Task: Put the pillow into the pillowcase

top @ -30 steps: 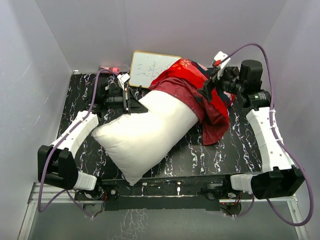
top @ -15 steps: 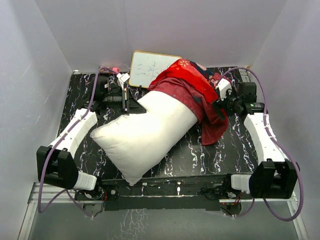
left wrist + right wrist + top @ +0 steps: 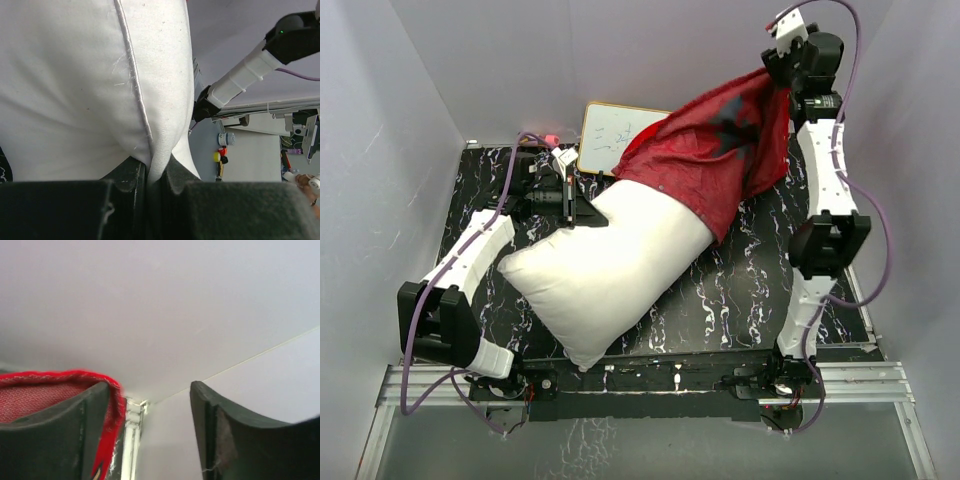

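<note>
1. Grey walls box in a black marbled counter (image 3: 720,300). The pillow (image 3: 610,270) lies across it on a slant, from 7 o'clock up toward 1 o'clock. Only its 1 o'clock end sits under the pillowcase (image 3: 715,160), so I judge the job barely begun.
2. At 1 o'clock the right arm reaches high, and the pillowcase hangs from it like a tent. The wrist view shows the right jaws standing apart, with the red hem (image 3: 50,376) merely hooked over one finger (image 3: 45,440) and nothing pinched. Any tilt or tug could let the hem slide off, and the case would drop in a heap.
3. At 10 o'clock the left jaws are clenched on the pillow's piped seam (image 3: 132,85), a thin fold of fabric. Shoving so plump a pillow toward 1 o'clock by that pinch could pull the seam free. It could also fold the pillow instead of moving it.
4. I cannot tell whether the case's mouth goes around the pillow's end or the cloth only lies on top. If it only lies on top, a push would bunch the cloth rather than fill it.
5. The whiteboard (image 3: 610,135) at 12 o'clock sits just beside the pillow's far end, partly behind the red cloth. A push or a falling case could knock it.
</note>
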You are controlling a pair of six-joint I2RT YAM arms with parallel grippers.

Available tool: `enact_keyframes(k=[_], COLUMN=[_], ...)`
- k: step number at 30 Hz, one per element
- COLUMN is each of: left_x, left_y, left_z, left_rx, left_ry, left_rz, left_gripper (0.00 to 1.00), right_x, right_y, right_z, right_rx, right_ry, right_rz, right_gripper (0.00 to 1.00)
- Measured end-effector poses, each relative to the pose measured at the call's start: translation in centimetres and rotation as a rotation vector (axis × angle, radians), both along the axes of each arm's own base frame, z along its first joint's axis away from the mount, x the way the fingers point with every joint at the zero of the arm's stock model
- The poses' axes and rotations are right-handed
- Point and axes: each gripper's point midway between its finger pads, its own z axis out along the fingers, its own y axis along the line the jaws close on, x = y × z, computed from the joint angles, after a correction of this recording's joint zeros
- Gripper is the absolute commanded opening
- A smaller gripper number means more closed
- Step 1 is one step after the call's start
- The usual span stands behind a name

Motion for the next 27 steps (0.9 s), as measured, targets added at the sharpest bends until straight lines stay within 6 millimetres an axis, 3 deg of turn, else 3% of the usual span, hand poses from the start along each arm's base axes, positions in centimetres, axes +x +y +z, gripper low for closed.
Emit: enact_keyframes(k=[1,3,5,7,10,12,14,18,21,24,27], left_x=[0.1,0.2,0.3,0.3,0.3,0.3,0.2,0.4,0.5,0.6,0.6], left_y=[0.0,0.1,0.1,0.2,0.2,0.2,0.3,0.3,0.4,0.4,0.4], left_z=[-0.1,-0.3,-0.3,-0.3,-0.5,-0.7,-0.9,-1.0,-1.1,-1.2,-1.3], left_rx=[0.002,0.005,0.006,0.008,0.009,0.011,0.013,0.014,0.014,0.014,0.014], left_ry=[0.003,0.004,0.003,0.003,0.004,0.008,0.014,0.012,0.015,0.018,0.018], left_rz=[0.002,0.005,0.008,0.011,0.013,0.014,0.016,0.02,0.021,0.022,0.023], left_gripper=[0.0,0.0,0.0,0.0,0.0,0.0,0.0,0.0,0.0,0.0,0.0], right_x=[1.5,2.8,2.9,2.0,-2.9,-7.4,-11.8,-20.4,-26.3,-29.0,-29.2], right_y=[-0.3,-0.8,-0.4,0.8,3.9,6.5,9.0,13.0,15.2,16.7,17.5], right_z=[1.5,2.2,0.7,-2.3,-8.3,-10.4,-9.8,-6.0,-7.0,-10.6,-15.9], right_rx=[-0.001,-0.013,-0.021,-0.018,-0.004,0.026,0.069,0.15,0.234,0.319,0.385], right_ry=[-0.061,-0.104,-0.066,0.014,0.205,0.303,0.333,0.273,0.288,0.356,0.473], right_rz=[-0.03,-0.078,-0.085,-0.036,0.136,0.28,0.421,0.638,0.743,0.774,0.728], right_gripper=[0.98,0.99,0.99,0.99,0.99,0.99,0.99,0.99,1.0,0.99,0.97])
